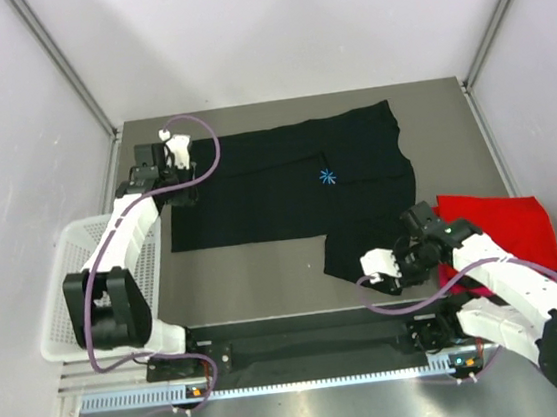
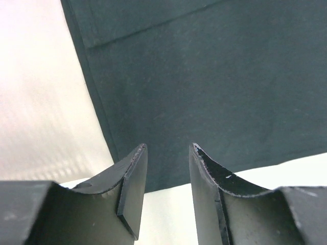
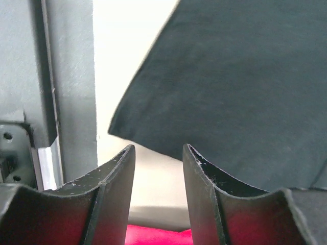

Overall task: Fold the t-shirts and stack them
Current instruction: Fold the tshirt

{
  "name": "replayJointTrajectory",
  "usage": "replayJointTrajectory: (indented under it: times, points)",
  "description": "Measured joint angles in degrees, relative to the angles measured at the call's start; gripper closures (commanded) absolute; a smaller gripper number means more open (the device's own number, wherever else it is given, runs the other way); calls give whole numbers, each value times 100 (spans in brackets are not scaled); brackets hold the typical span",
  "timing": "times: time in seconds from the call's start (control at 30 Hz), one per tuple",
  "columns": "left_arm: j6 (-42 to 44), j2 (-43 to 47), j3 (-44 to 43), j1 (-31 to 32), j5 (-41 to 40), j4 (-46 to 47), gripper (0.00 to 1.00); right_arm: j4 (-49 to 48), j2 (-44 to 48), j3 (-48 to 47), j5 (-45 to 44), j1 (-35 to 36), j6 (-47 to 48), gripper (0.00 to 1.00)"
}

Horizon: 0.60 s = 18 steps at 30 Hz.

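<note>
A large black t-shirt lies spread flat across the table, with a small light-blue mark on its chest. My left gripper hovers at the shirt's left edge. In the left wrist view this gripper is open, with the black cloth just beyond its tips and nothing between them. A folded red t-shirt lies at the right. My right gripper is over the black shirt's lower right flap. In the right wrist view that gripper is open and empty over the black cloth's edge, with magenta cloth below it.
A white mesh basket sits off the table's left edge beside the left arm. Grey walls enclose the table on three sides. A metal rail with the arm bases runs along the near edge.
</note>
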<state>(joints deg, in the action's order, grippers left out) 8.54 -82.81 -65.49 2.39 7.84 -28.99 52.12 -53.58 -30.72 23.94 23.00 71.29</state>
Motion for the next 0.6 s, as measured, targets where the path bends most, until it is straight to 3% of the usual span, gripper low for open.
replayJointTrajectory:
  times: [0.6]
  points:
    - [2, -551, -315, -63, -358, -17, 57, 7, -350, 225, -234, 459, 577, 56]
